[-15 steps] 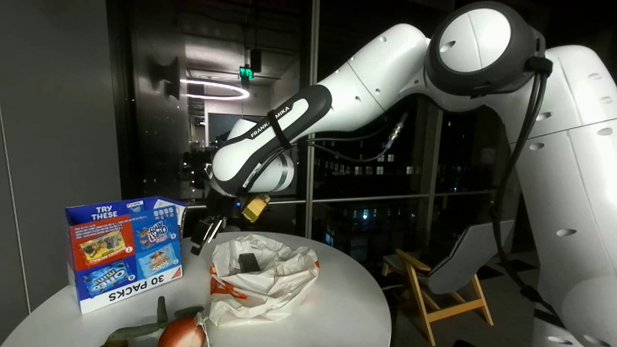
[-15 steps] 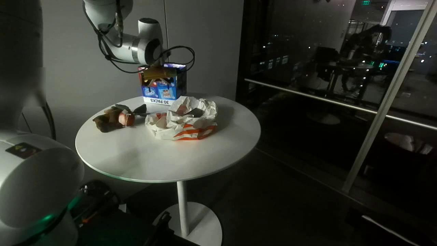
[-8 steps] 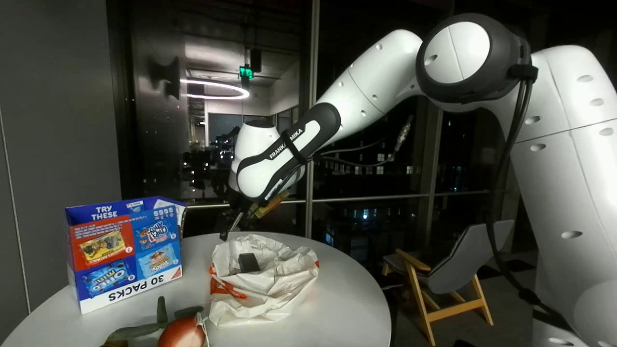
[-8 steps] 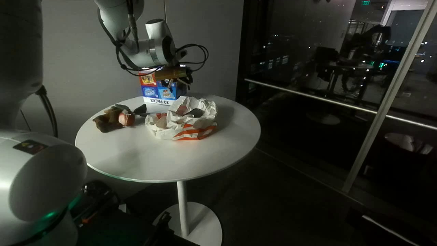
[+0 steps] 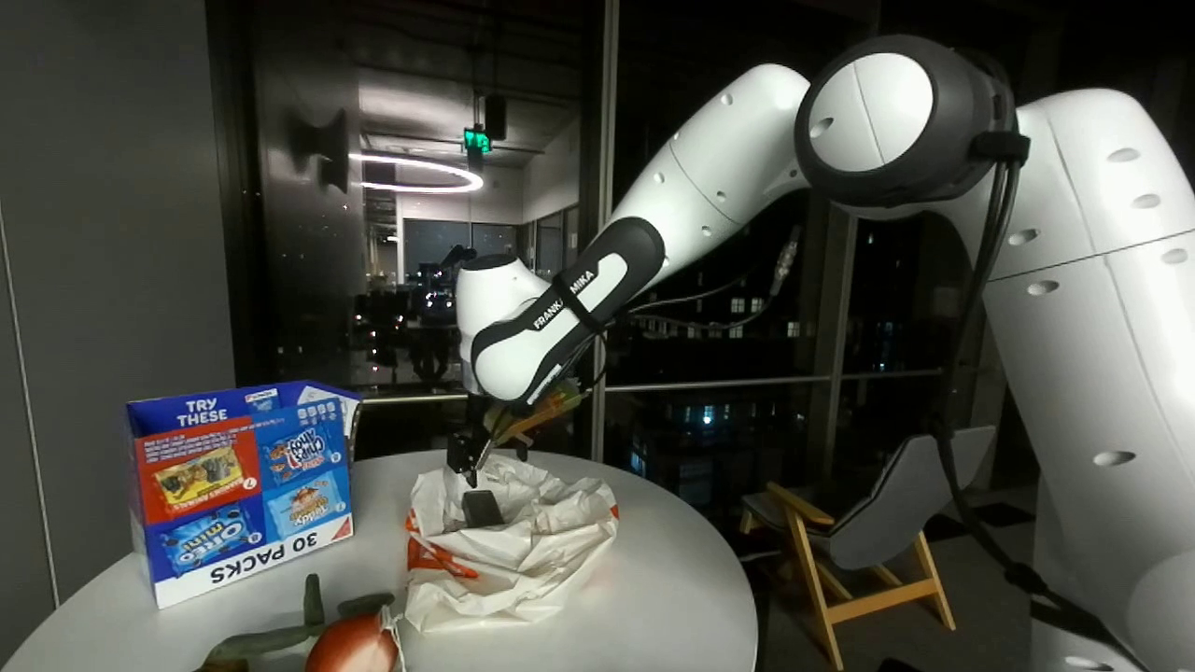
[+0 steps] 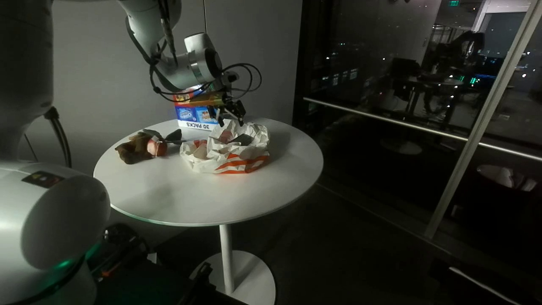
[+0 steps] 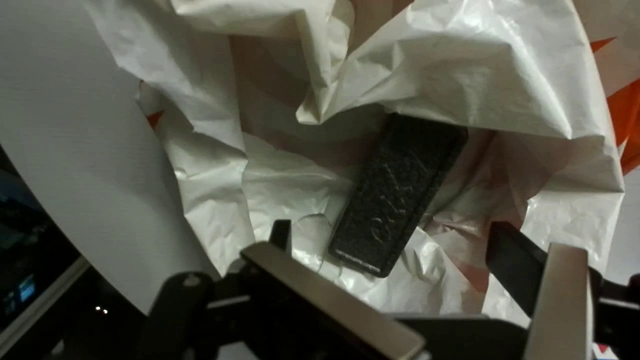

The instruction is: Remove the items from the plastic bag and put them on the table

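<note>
A printed blue-and-red cardboard snack box [image 5: 243, 495] stands, in an exterior view, by the left edge of the worktop [image 5: 686, 579], likely parked out of the way. Toward the near edge lie slim green vegetable-like pieces [image 5: 266, 640] and a round orange-red item [image 5: 353, 646] with a white tie, grouped perhaps as the share already unloaded. Rightward, well in from the right edge, sits the crumpled white plastic bag [image 5: 523, 588] with orange print, its mouth slumped wide, which should help access from above. Inside lies the black rectangular slab [image 7: 395, 195], one end meeting a bag fold in the wrist view. Above it the black-and-metal fingers [image 7: 560, 295] are spread and hold nothing, aimed down probably to straddle its narrow width.

The worktop is white, smooth and round, on a pale post [image 6: 227, 258]. Around it: a grey wall [image 5: 103, 233], night-dark windows [image 5: 719, 359], and a wood-framed grey chair [image 5: 887, 504] beyond the right edge.
</note>
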You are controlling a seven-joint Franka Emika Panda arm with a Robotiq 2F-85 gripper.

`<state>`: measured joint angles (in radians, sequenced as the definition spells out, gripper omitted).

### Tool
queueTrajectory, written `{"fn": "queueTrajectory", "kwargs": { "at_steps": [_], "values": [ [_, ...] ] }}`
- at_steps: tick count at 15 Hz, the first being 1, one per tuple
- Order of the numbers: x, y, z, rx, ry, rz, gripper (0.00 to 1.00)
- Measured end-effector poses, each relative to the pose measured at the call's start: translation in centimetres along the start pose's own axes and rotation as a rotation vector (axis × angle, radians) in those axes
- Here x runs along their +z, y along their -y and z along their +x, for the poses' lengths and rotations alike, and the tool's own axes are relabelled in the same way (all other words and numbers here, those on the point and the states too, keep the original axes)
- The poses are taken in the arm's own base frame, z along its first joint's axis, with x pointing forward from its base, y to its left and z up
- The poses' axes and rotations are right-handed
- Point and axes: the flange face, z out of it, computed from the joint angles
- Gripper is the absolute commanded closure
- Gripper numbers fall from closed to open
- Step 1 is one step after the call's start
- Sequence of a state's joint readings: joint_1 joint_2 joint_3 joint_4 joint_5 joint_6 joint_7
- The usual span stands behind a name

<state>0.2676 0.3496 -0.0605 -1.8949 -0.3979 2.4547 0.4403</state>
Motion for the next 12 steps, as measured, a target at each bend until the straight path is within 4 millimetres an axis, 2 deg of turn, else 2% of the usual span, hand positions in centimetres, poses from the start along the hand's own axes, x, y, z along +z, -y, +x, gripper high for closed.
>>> {"fn": "queueTrajectory", "kwargs": {
  "at_steps": [3, 8, 12],
  "values": [
    [0.1, 0.5, -0.2, 0.028, 0.01, -0.002, 0.0],
    [0.4, 0.3, 0.1, 0.051, -0.007, 0.014, 0.0],
    [2.9, -0.6, 1.0, 0.123, -0.008, 0.057, 0.0]
  ]
}}
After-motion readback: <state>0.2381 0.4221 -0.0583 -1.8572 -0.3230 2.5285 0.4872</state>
